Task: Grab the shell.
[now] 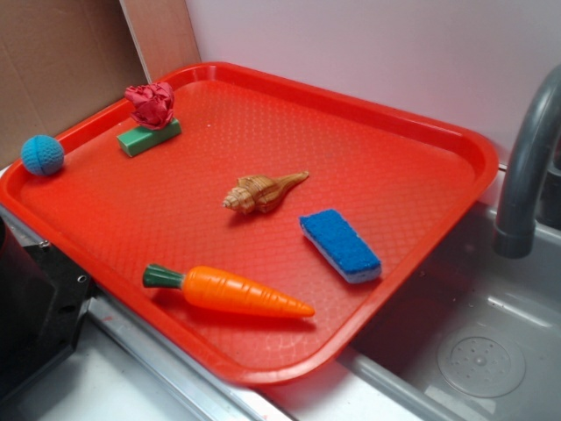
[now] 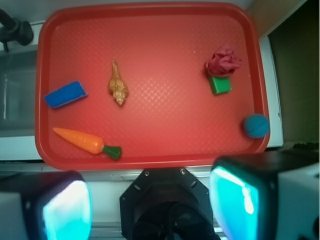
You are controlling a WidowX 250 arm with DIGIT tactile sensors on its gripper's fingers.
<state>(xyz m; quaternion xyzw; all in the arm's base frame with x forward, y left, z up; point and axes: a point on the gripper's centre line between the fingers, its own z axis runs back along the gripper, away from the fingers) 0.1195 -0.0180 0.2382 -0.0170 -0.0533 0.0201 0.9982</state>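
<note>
Glowing fingers [image 2: 67, 210] fill the wrist view's bottom edge, jaws spread wide, holding nothing, short of the red tray [image 2: 150, 160]. Out on it, the carrot [image 2: 86, 141] lies nearest, then the shell [image 2: 118, 86] mid-tray beside a blue sponge [image 2: 65, 94]. Farther right: red wad [image 2: 223, 61] on a green block [image 2: 220, 84], blue ball [image 2: 256, 125].

My exterior view looks down slantwise at the red tray [image 1: 263, 79] from nearby; my wrist view stares straight down from high, sharing the whole tray [image 2: 150, 30].
</note>
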